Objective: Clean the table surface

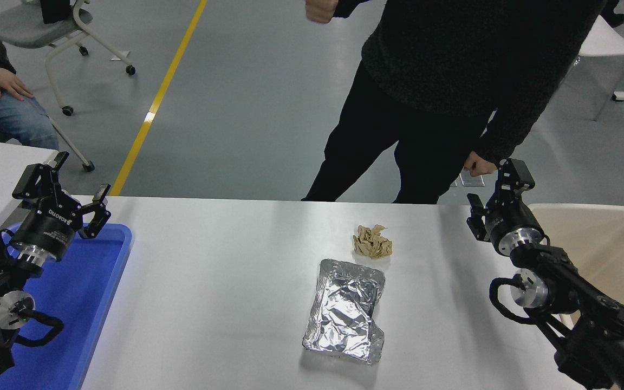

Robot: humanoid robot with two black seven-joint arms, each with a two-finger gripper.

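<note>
The bench surface (pixel 225 292) is filling the middle of the head view, white and glossy, with two bits of litter lying on it: a crumpled brown paper wad (pixel 372 242) and, just beside it at its 6 o'clock, a crushed aluminium foil tray (pixel 346 310). The two are sitting close together, possibly touching at the foil's far rim — hard to say.

Both look feather-light. The paper wad is looking soft and springy, so it would squash under a pinch and is best taken across its bulk from above. The foil tray is thin and slick, likely to crumple further and slide on the smooth top; its rolled rim at the far edge looks like the firmest place to pinch.

The right tool (pixel 499 189) is hanging above the bench's far right corner, at 3 o'clock from the paper wad and well apart from it, fingers spread and holding nothing. The left tool (pixel 68 187) is parked over the blue tray (pixel 106 281) at 9 o'clock, fingers also spread.

The blue tray is showing nothing in its visible part. The beige bin (pixel 610 244) at the bench's right end looks empty where the arm is not covering it.

A person (pixel 453 65) is standing at 12 o'clock, close to the bench's far edge.
</note>
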